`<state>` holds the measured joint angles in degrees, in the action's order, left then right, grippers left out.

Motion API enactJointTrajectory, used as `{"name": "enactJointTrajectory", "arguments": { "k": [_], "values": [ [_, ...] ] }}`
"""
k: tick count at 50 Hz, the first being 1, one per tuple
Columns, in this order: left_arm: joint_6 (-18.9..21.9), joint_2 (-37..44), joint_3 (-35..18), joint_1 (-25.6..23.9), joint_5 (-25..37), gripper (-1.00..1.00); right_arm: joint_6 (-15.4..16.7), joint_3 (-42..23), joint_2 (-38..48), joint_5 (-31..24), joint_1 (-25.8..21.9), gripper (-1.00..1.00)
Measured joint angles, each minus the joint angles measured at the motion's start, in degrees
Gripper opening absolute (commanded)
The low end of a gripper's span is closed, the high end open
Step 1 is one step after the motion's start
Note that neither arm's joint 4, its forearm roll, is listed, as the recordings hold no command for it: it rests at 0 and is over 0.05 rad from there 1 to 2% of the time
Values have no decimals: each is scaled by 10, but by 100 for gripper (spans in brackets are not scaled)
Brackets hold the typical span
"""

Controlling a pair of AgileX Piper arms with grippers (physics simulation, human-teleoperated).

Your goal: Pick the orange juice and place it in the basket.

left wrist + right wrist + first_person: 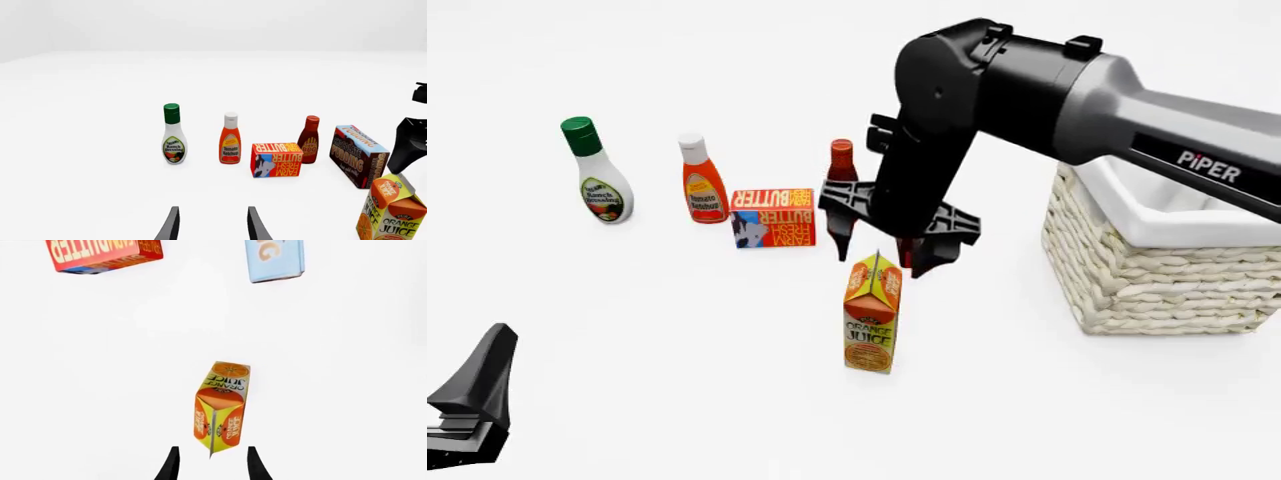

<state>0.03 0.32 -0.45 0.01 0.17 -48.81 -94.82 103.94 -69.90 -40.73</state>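
1. Centrally on the white table, the orange juice stands upright and free of the other groceries; the butter box and the sauce bottles sit farther back, and the basket stands off to the right.
2. Above the carton, the right gripper points downward with its fingers spread; in the right wrist view the gable top lies just between the two fingertips, not yet pinched.
3. Judged from this pose, the step in hand is the descent onto the carton. A sound grasp calls for lowering straight down until the fingers straddle the body below the gable, since the sloped top would likely slip.
4. Closing should be even on two opposite flat faces; the carton appears turned slightly relative to the fingers, so a small wrist rotation may help avoid toppling it.
5. Meanwhile the left gripper waits near the table's near-left corner, fingers apart and holding nothing.
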Motion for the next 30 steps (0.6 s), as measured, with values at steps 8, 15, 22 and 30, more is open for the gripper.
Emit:
{"name": "enactJointTrajectory", "arguments": {
  "k": [8,15,22,30],
  "values": [
    [0,0,0,0,0,100,2,3,3,0,-2,100],
    [0,0,0,0,0,100,0,6,5,0,-5,100],
    [0,0,0,0,0,100,-3,11,6,0,-9,100],
    [0,0,0,0,0,100,-3,14,9,0,-10,100]
  ]
}}
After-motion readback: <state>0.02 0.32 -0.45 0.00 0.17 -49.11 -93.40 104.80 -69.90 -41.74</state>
